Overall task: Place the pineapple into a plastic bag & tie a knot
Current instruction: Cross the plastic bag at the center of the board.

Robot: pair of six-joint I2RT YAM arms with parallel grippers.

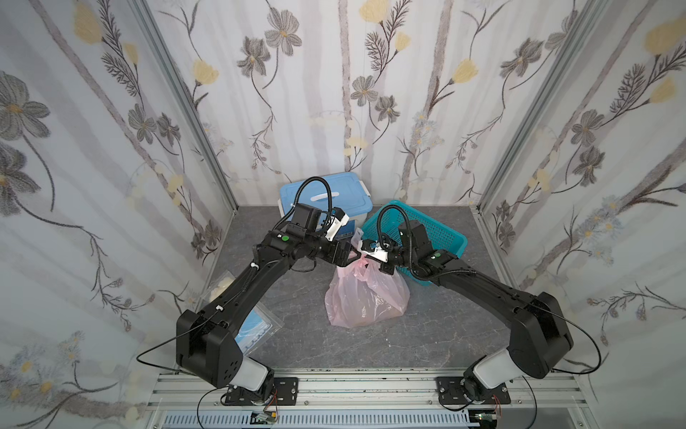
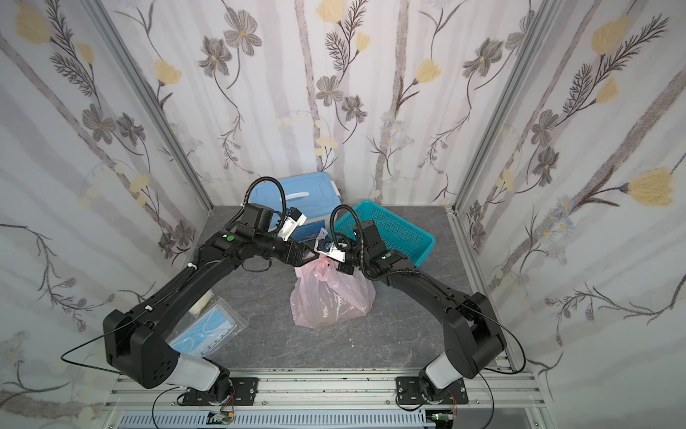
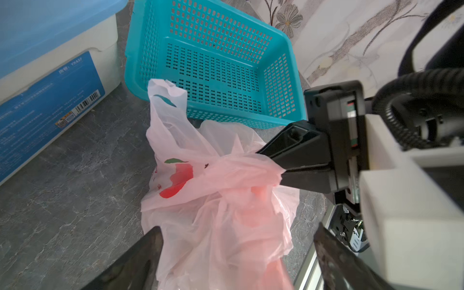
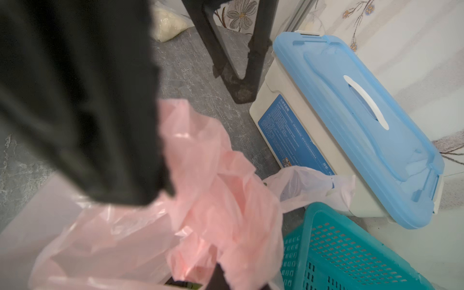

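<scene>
The pink plastic bag (image 1: 365,297) (image 2: 330,297) stands mid-table in both top views. A brownish shape, the pineapple (image 1: 375,310), shows dimly through it. My right gripper (image 3: 278,168) (image 1: 371,257) is shut on a scrunched pink handle at the bag's top. My left gripper (image 3: 237,228) (image 1: 350,256) is open just beside it, its fingers (image 3: 150,246) spread either side of the bag's upper folds. One handle loop (image 3: 163,100) sticks up free. Whether the scrunched plastic forms a knot, I cannot tell. A blurred black mass covers much of the right wrist view.
A white box with a blue lid (image 1: 326,197) and a teal basket (image 1: 419,230) stand right behind the bag. A packet of blue masks (image 1: 256,327) and a packet of white lumps (image 1: 222,286) lie under my left arm. An aluminium rail (image 1: 363,386) runs along the front.
</scene>
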